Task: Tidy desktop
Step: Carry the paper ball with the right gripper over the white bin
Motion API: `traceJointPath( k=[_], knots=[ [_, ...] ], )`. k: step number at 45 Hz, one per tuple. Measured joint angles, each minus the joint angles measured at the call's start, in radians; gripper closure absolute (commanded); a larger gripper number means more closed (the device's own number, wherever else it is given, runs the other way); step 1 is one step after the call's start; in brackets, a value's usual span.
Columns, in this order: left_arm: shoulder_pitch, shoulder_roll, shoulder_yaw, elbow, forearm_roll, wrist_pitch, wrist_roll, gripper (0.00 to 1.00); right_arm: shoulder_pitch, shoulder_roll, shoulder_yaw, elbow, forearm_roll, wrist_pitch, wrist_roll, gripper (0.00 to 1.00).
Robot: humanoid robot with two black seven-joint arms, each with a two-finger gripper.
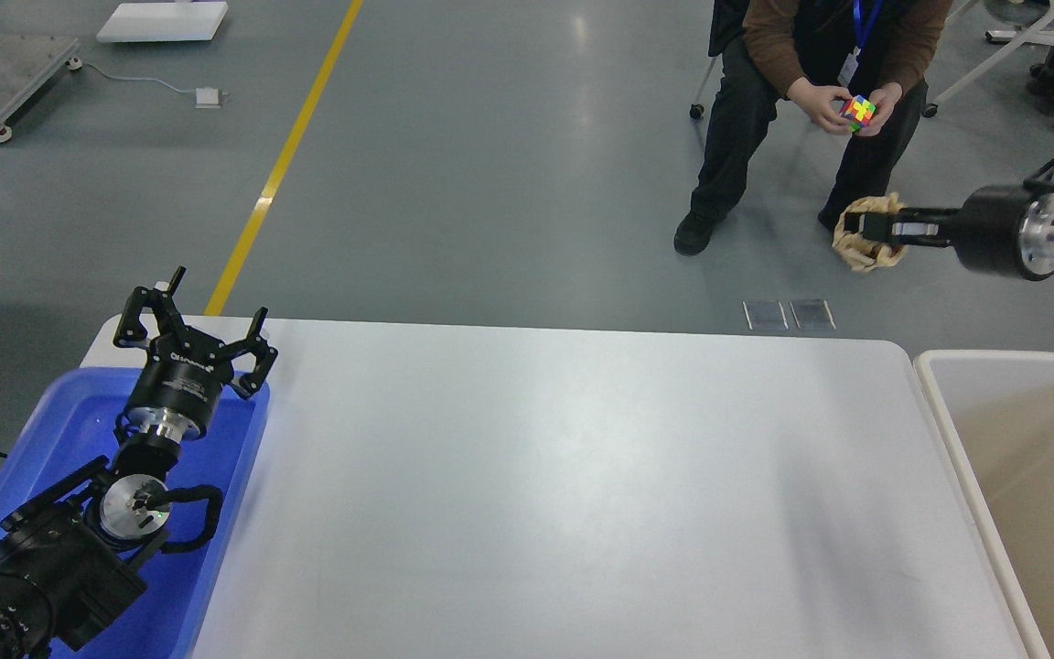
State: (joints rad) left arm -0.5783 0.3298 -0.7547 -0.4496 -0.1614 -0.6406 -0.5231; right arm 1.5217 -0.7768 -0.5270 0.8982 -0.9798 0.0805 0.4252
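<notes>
Head view looks forward and down over the bench (pixel 545 476), a wide, smooth, slightly glossy white top with rounded corners that fills the middle and lower part of the picture between two containers. At its left edge sits a blue plastic tray (pixel 216 513), and at its right edge a beige plastic bin (pixel 1021 476) whose pale rim lies just beside the white surface. The left arm rises from the lower left corner over the tray, and its left hand (pixel 193 320) hangs above the tray's far end, near the bench's far left corner, with its two black fingers spread apart and nothing between them. The right arm enters from the right edge, high in the picture, reaching out over the grey floor beyond the bench. Its right hand (pixel 861 229) is clenched on a crumpled tan paper wad (pixel 867 253), which bulges around the fingertips. Farther back a seated person (pixel 811 82) in a brown top and dark trousers holds a multicoloured puzzle cube (pixel 858 113) in both hands. A yellow line (pixel 285 160) runs diagonally across the floor on the left, and two small clear plates (pixel 788 314) lie on the floor just past the far edge of the bench.
</notes>
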Motion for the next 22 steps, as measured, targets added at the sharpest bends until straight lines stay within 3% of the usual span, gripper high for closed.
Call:
traceJointPath(
  k=[14, 22],
  knots=[
    [0.0, 0.0, 0.0, 0.0, 0.0, -0.001, 0.0, 0.0, -0.292, -0.004, 0.022, -0.478, 0.13, 0.024, 0.061, 1.0],
    [0.0, 0.0, 0.0, 0.0, 0.0, 0.0, 0.0, 0.0, -0.473, 0.028, 0.044, -0.657, 0.369, 0.064, 0.046, 1.0]
  ],
)
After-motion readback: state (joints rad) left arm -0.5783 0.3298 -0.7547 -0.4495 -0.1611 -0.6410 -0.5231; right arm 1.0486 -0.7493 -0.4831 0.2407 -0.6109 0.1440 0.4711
